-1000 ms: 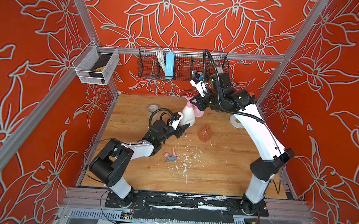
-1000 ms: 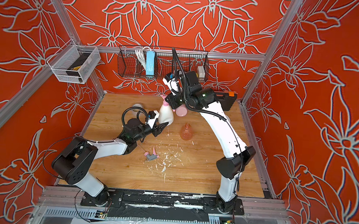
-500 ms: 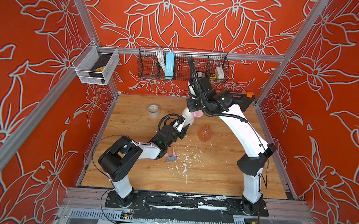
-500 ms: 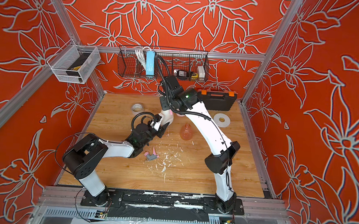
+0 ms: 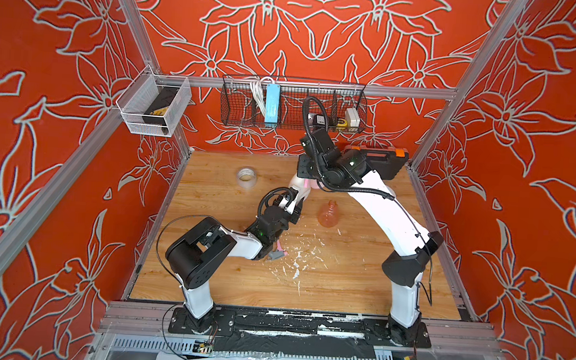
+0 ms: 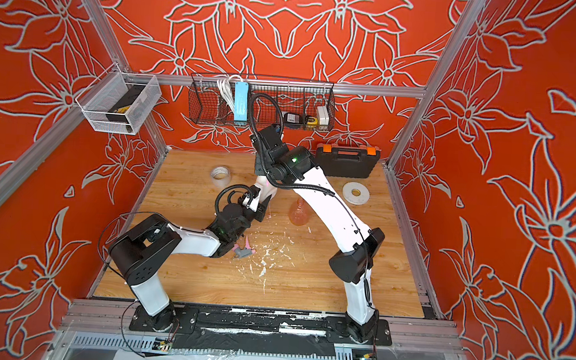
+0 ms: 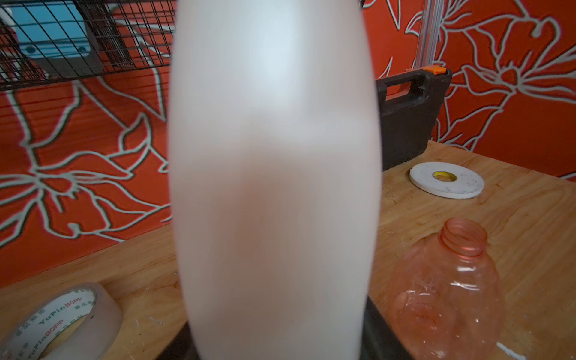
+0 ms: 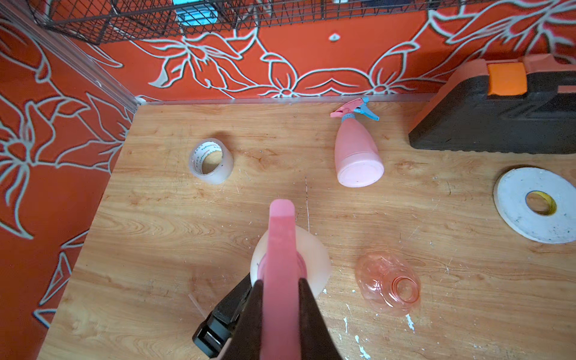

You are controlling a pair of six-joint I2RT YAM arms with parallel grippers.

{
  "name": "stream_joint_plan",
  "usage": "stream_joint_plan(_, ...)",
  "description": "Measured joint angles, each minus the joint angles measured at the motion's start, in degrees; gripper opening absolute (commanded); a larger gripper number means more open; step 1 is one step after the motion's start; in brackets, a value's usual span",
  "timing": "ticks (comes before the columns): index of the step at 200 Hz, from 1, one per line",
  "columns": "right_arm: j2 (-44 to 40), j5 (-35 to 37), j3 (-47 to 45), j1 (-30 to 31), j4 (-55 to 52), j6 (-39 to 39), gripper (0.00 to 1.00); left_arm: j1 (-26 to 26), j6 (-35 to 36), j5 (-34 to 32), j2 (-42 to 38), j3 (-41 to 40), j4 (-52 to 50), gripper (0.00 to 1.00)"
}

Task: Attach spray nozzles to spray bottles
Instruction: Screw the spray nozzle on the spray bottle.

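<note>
At mid-table, your left gripper (image 7: 279, 333) clamps the cream-white bottle (image 7: 274, 156), while your right gripper (image 8: 280, 285) pinches the all-pink nozzle (image 8: 281, 237) sitting atop its neck, beside the uncapped orange bottle (image 8: 386, 280).

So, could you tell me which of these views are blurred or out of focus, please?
Left wrist view: the cream-white bottle fills the middle, too close, blurred; the orange bottle is sharp. Right wrist view: the pink nozzle is soft close up, the table sharp. Both top views: sharp, evenly lit.
</note>
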Motion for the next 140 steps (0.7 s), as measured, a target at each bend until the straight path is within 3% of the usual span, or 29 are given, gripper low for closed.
stream_joint_plan(61,4.24,2.08,6.36,0.31,-5.27,-0.87,0.23,-0.61,-0.70,-0.55,1.92,-0.48,2.08,0.32)
stream_joint_plan(140,5.38,0.50,6.25,0.13,-12.96,-3.06,0.29,-0.68,-2.47,-1.40,2.73,-0.09,11.34,0.31)
